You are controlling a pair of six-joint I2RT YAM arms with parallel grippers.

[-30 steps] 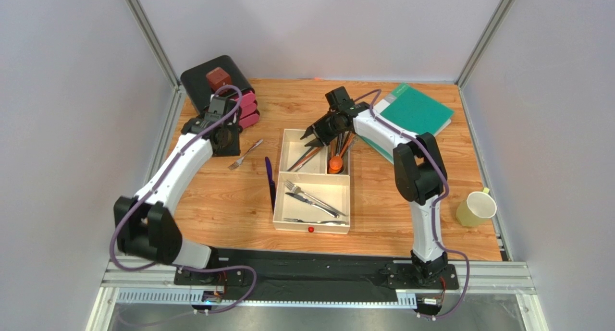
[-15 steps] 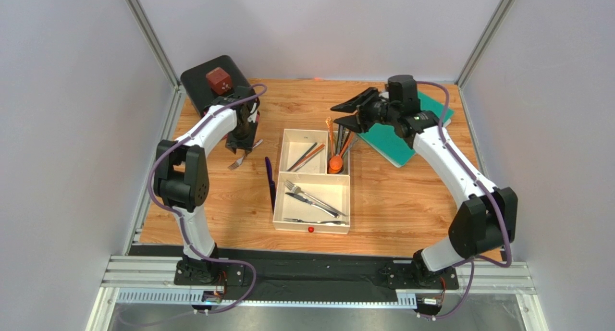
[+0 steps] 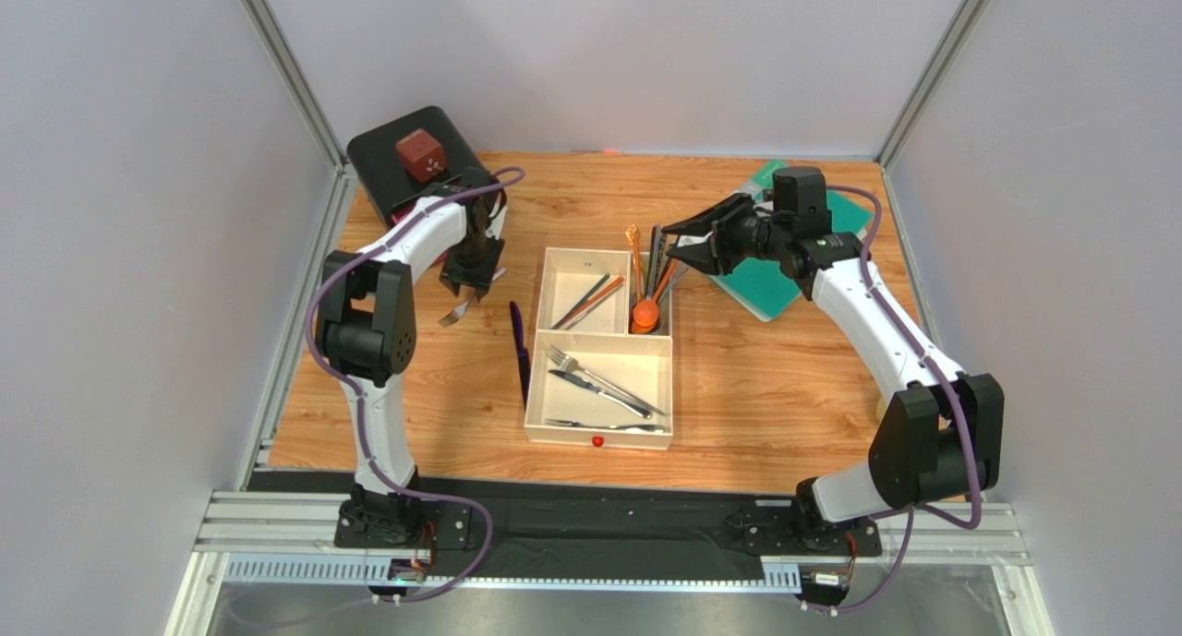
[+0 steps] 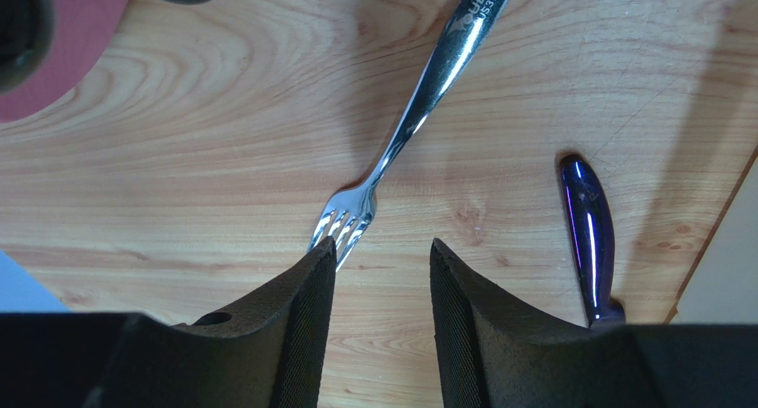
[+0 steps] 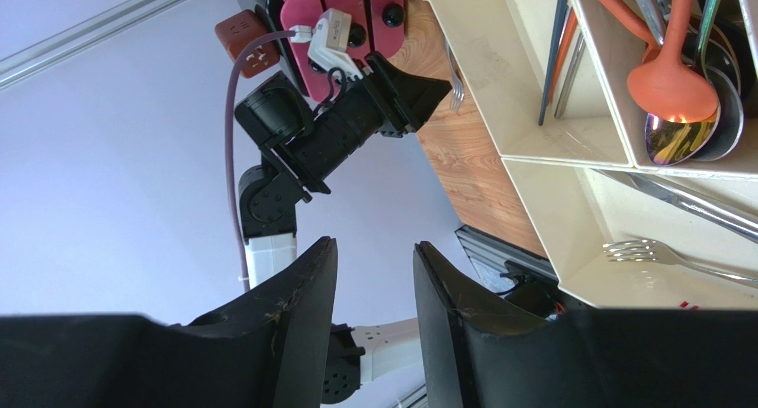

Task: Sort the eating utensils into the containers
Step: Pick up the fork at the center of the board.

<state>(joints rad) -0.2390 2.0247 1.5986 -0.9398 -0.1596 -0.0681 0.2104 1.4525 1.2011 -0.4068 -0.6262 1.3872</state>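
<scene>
Left hand [image 4: 383, 253] now over fork [image 4: 405, 133], tines pointing near-left.

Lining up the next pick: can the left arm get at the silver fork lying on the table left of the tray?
Probably yes. The left end effector hangs right over the silver fork with its jaws open and the tines just at their tips. Nothing covers the fork; the blue-purple utensil lies apart.

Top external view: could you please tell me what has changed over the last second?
The right hand drew back from above the tray toward the green book, open and empty. The left hand swung right and now hovers, open, over the silver fork. The fork, the blue-purple knife and the tray stayed put.
</scene>
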